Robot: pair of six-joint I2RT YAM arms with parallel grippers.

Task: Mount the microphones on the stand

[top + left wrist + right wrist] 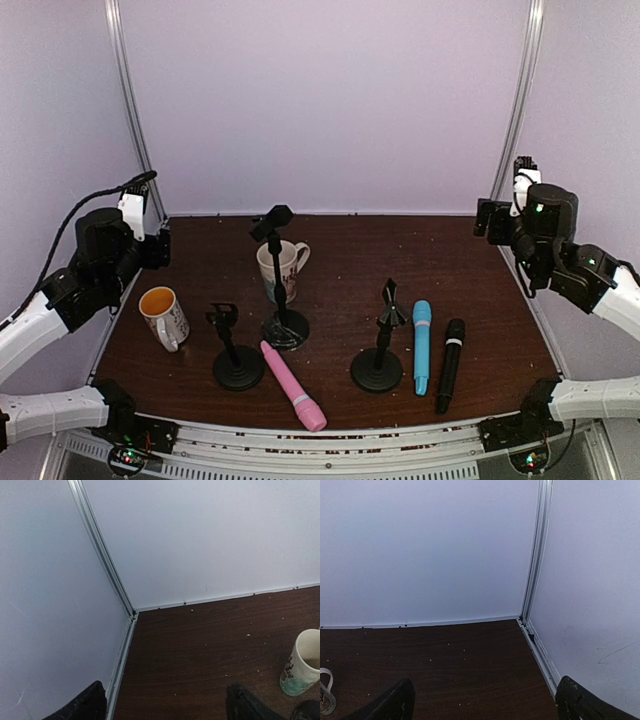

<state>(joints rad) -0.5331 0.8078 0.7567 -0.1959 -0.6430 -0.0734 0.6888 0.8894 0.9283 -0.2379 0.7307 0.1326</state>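
Observation:
Three microphones lie on the dark wooden table near its front edge: a pink one [291, 385] left of centre, a light blue one [421, 345] and a black one with a silver ring [450, 364] side by side at the right. Three black stands are upright: a short one [236, 352], a tall one [279, 285] and a third [380, 350] beside the blue microphone. My left gripper [160, 247] [165, 707] hangs open over the far left corner, holding nothing. Over the far right corner my right gripper [487, 220] [485, 705] is open and empty too.
A mug with an orange inside [165, 316] stands at the left. A white patterned mug [284, 267] [302, 662] sits behind the tall stand; its handle [325, 690] shows at the right wrist view's edge. White walls with metal rails [135, 120] close the back and sides.

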